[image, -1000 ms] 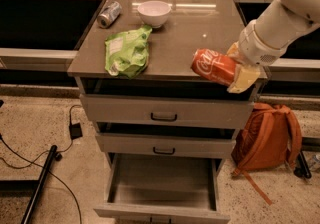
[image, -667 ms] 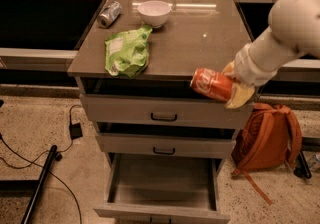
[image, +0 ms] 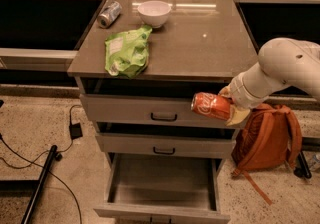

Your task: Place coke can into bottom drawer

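Fingers (image: pixel 240 116) of the gripper (image: pixel 228 106) are clamping the coke can (image: pixel 210 106) by one end, the can hanging sideways in the air in front of the top drawer's right end, above and right of the bottom drawer (image: pixel 162 184), which is standing pulled open. The desk (image: pixel 200 43) is carrying a green bag (image: pixel 127 51), a white bowl (image: pixel 154 13) and a silver can (image: pixel 109 14) lying on its side. An orange backpack (image: pixel 265 140) is sitting on the speckled floor (image: pixel 50 118) at right, with cables (image: pixel 30 154) trailing at left.
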Motion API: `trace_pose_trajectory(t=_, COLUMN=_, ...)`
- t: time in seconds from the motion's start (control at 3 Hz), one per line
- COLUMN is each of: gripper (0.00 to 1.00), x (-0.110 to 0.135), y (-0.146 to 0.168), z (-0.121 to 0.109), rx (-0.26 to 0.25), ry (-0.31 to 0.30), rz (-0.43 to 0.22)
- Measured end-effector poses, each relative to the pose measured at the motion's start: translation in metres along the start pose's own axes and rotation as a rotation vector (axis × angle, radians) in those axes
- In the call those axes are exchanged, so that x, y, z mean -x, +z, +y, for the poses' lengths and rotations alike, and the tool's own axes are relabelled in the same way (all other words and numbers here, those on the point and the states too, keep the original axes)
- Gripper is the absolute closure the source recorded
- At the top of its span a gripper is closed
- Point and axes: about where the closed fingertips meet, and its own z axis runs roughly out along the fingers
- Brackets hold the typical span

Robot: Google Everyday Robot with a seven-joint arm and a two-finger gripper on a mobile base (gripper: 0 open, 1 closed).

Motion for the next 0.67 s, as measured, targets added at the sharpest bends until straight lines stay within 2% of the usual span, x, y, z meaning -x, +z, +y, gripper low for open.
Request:
trace_pose_trajectory(t=0.33, gripper=1.00, x=-0.010, y=0.041, z=0.022, rx=0.012, ry=-0.075, rz=0.032)
trace_pose_trajectory(t=0.67, gripper=1.00, x=-0.052, y=0.126, z=0.082, rx=0.036, ry=-0.120, rz=0.035)
